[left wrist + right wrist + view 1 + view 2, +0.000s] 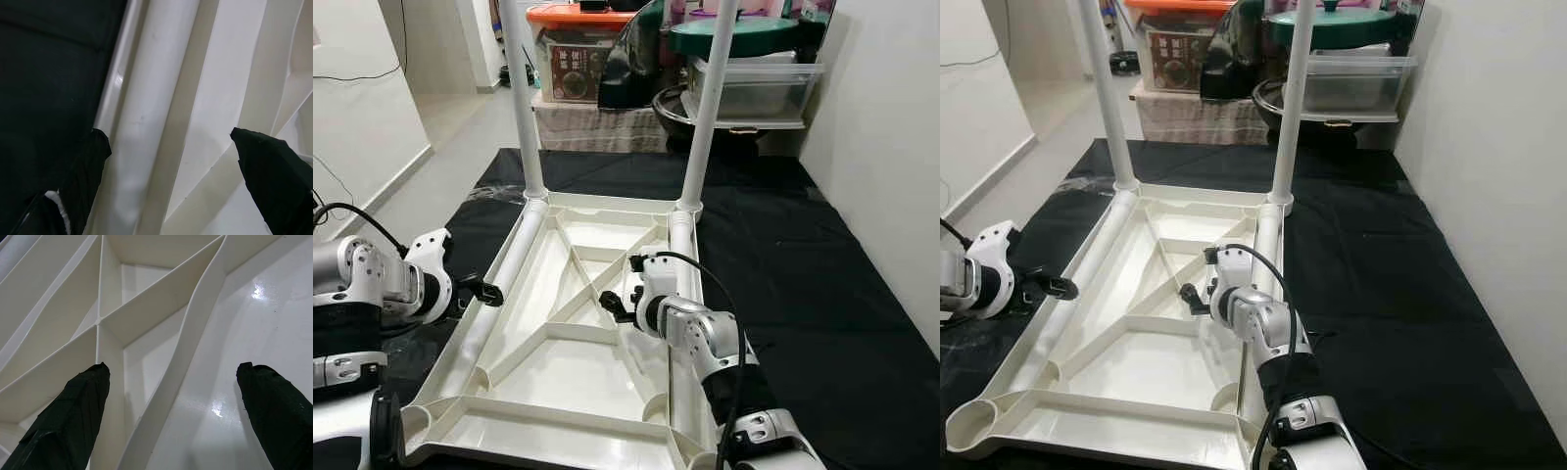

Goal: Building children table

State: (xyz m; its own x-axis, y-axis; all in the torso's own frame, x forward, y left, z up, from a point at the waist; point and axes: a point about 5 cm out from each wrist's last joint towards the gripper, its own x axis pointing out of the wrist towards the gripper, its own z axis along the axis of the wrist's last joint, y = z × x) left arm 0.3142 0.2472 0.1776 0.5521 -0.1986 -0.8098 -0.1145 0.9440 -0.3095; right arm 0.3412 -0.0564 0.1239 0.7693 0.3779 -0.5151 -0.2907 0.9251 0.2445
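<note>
Tabletop [570, 390], glossy white ribbed plastic, lies inverted on black cloth [803, 274]; two round legs [710, 98] rise at 12 o'clock. Left gripper [168, 139] and right gripper [171, 367] are spread.

White tabletop [558, 382] upside down, two legs [710, 108] upright

Spread black fingers [80, 181], white table frame [146, 122], black mat [49, 73]

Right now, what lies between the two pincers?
In the left eye view, the ribbed underside of the upturned white plastic tabletop spans from the left pincer to the right pincer; nothing else lies there.
</note>
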